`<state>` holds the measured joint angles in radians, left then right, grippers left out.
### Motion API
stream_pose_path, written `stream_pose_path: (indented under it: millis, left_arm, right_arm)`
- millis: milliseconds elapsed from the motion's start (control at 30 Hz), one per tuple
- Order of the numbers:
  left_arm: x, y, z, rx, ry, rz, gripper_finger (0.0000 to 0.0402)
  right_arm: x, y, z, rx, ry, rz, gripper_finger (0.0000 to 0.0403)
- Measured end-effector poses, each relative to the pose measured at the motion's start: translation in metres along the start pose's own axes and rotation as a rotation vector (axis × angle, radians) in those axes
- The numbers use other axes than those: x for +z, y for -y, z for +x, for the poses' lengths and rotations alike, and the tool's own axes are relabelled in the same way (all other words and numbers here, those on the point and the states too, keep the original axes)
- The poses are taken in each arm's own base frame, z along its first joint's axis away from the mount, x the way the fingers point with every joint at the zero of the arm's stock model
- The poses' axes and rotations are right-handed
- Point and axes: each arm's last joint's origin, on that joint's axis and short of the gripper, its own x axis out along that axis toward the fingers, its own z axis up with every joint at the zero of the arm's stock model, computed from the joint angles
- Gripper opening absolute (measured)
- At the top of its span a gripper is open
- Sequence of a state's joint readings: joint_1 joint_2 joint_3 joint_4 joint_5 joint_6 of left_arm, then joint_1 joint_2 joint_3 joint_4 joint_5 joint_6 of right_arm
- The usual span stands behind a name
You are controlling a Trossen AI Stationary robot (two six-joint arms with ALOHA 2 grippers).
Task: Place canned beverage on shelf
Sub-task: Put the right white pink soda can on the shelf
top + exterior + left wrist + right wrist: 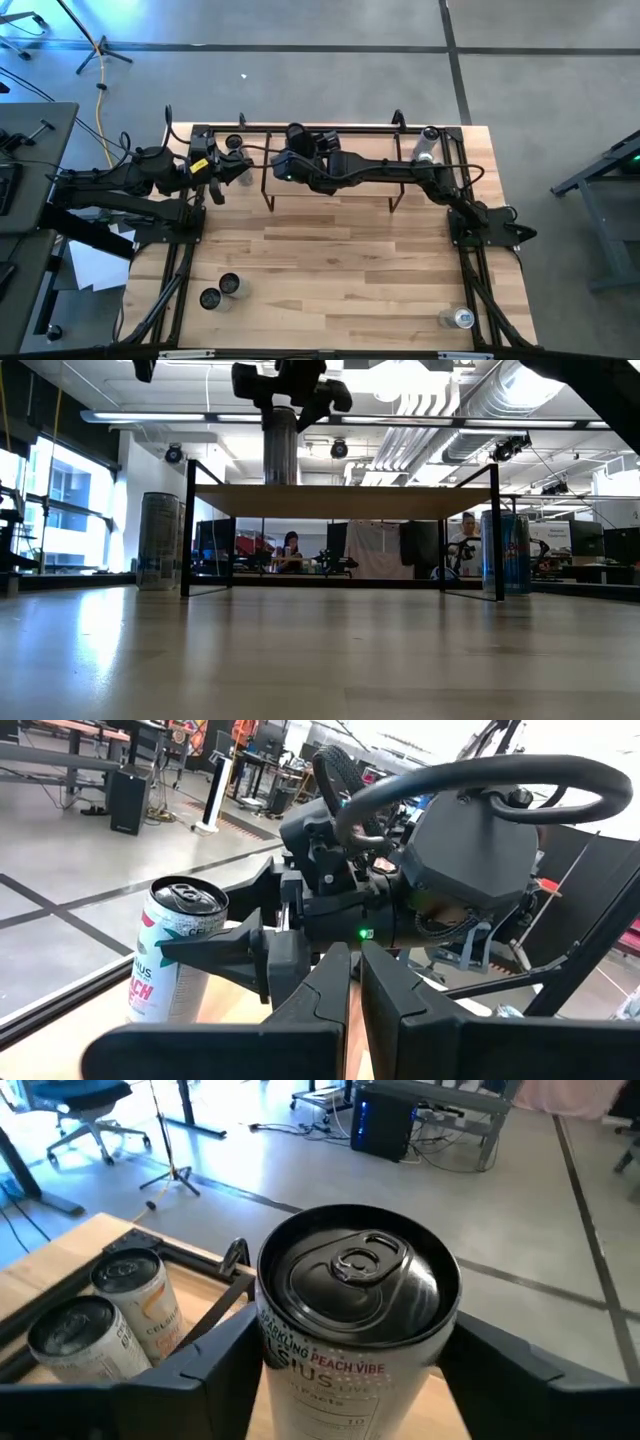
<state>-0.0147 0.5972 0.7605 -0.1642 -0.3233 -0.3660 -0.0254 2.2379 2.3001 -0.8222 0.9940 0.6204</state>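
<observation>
In the high view, three cans stand along the lower edge of the table (340, 270): two (218, 292) at lower left and one (462, 318) at lower right. Farther up, the shelf (330, 205) sits at the upper centre of the frame, its wood top crossed by the right arm. The right gripper (296, 140) hangs over the shelf's upper left part; its fingers flank a black-topped can (350, 1330) that stands upright on the shelf top, and they sit close to the can's sides, though contact cannot be confirmed. In the low view this can appears as a cylinder above the shelf top, upper centre left. The left gripper (232, 165) waits just left of the shelf, fingers closed and holding nothing. Two more cans (95, 1315) stand at the table's upper left corner, and another can (427, 143) at the upper right beside the shelf's right end.
</observation>
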Motion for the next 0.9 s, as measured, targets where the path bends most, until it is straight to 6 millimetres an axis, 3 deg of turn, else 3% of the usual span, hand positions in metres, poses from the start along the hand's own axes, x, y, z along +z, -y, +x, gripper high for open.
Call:
stream_pose_path:
  millis: [233,433,700,900]
  left_arm:
    - [0.0,0.0,0.0,0.0,0.0,0.0,0.0003]
    - [0.0,0.0,0.0,0.0,0.0,-0.001,0.0003]
    - [0.0,0.0,0.0,0.0,0.0,-0.025,0.0003]
    - [0.0,0.0,0.0,0.004,0.001,-0.025,0.0003]
  right_arm:
    - [0.003,0.001,0.003,0.047,-0.025,-0.201,0.0227]
    - [0.01,0.007,0.014,0.199,-0.083,-0.372,0.0227]
    - [0.038,0.027,0.021,0.484,-0.124,-0.355,0.0227]
    - [0.045,0.033,0.022,0.61,-0.139,-0.362,0.0227]
